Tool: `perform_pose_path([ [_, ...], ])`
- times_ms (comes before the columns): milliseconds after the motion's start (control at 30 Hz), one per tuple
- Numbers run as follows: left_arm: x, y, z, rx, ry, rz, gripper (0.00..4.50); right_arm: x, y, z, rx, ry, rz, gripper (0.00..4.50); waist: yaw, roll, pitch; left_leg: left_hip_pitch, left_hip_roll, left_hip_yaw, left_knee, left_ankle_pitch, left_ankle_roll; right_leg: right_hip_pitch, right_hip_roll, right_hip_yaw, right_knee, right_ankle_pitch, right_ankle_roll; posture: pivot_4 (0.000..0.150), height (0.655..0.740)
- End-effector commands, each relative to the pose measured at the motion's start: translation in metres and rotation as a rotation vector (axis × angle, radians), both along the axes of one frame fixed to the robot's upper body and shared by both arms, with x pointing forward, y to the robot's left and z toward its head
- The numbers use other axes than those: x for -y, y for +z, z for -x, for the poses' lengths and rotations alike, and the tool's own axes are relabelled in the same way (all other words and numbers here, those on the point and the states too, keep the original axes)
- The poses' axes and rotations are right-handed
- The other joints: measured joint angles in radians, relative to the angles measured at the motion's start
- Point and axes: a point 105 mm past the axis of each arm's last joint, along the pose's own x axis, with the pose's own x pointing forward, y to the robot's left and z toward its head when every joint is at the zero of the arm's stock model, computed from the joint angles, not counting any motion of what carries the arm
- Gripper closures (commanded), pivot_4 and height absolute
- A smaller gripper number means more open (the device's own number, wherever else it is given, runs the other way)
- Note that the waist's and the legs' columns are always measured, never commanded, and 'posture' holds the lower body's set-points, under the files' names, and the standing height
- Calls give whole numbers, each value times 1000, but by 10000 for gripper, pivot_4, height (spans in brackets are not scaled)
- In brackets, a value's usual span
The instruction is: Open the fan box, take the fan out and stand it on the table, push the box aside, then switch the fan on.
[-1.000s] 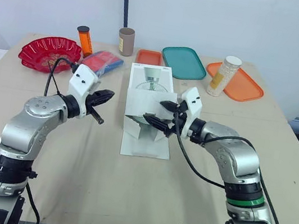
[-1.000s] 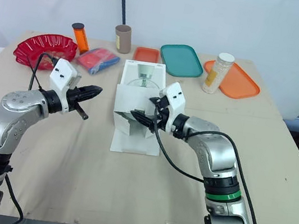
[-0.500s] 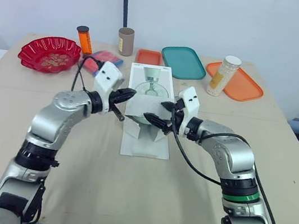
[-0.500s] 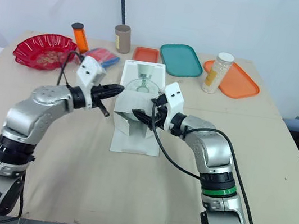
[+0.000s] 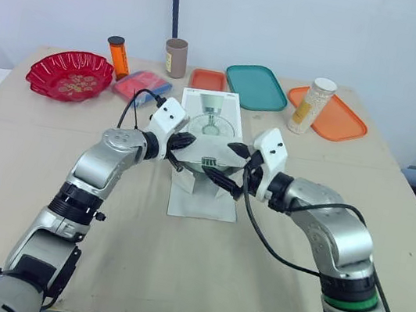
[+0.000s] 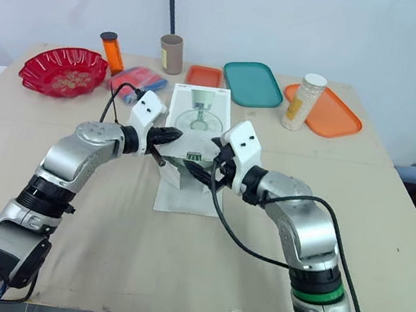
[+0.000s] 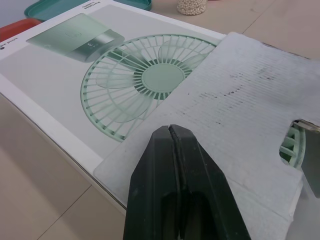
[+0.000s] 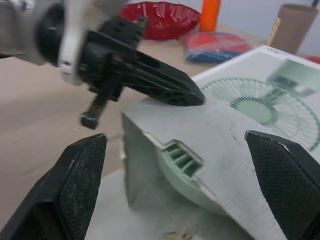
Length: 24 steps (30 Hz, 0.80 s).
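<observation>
Two arms converge on one carton, so the order of moves matters. On the table (image 5: 98, 249), the fan box (image 5: 210, 109) lies flat, midway between the left and right edges and nearer the far edge than the near one. Its printed face is up and its near end is open. A pale flap (image 7: 240, 100) covers that end, and the green fan (image 8: 182, 159) sits inside beneath it, not yet drawn out. The right gripper (image 5: 227, 167) is spread wide, one finger to each side of the open end. The left gripper (image 7: 172, 134) is clenched on nothing, its joined tips resting on top of the flap.

The step in hand looks to be getting the fan out. It would go best if the left tips pinned the carton, so the box cannot slide toward the near edge. The right gripper should then close on the fan's rim rather than on cardboard, and pull straight along the box's length.

The right wrist view reveals the fan's grille through a notch in the flap and the left tips touching the card; the head views do not settle that contact. The left wrist view confirms that gripper's fingers are fully together.
</observation>
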Motion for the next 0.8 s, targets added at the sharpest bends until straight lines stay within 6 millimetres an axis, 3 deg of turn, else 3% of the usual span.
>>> perform_pose_path([
  [33,2,5,0,18,-10,-13,45000,-8,2,22,43,32,33,4920,0,0,0,0,0,0,0,0,0,0,0,0,0,0,0,1500,7400],
  [167,3,6,1,18,-15,-11,45000,-14,-16,38,11,32,80,22447,0,0,0,0,0,0,0,0,0,0,0,0,0,0,0,1500,7400],
  [200,3,5,2,15,-19,-11,45000,-15,-20,38,-2,23,82,28530,1,0,0,0,0,0,0,0,0,0,0,0,0,0,0,1500,7400],
  [300,3,3,4,8,-34,-23,45000,-17,-28,32,-24,-20,84,40877,1,0,0,0,0,0,0,0,0,0,0,0,0,0,0,1500,7400],
  [367,2,3,4,7,-35,-27,45000,-19,-30,30,-28,-36,81,44683,1,0,0,0,0,0,0,0,0,0,0,0,0,0,0,1500,7400],
  [533,-3,3,3,2,-30,-40,45000,-24,-38,14,-86,-126,47,44683,-1,0,0,0,0,0,0,0,0,0,0,0,0,0,0,1500,7400],
  [667,-4,1,5,-4,-27,-44,45000,-31,-42,14,-131,-187,8,44683,0,0,0,0,0,-1,0,0,-1,0,0,0,0,0,0,1500,7400],
  [800,-3,0,6,-9,-29,-47,45000,-26,-48,2,-158,-305,0,44683,0,0,0,0,0,-1,0,0,-1,0,0,0,0,0,0,1500,7400],
])
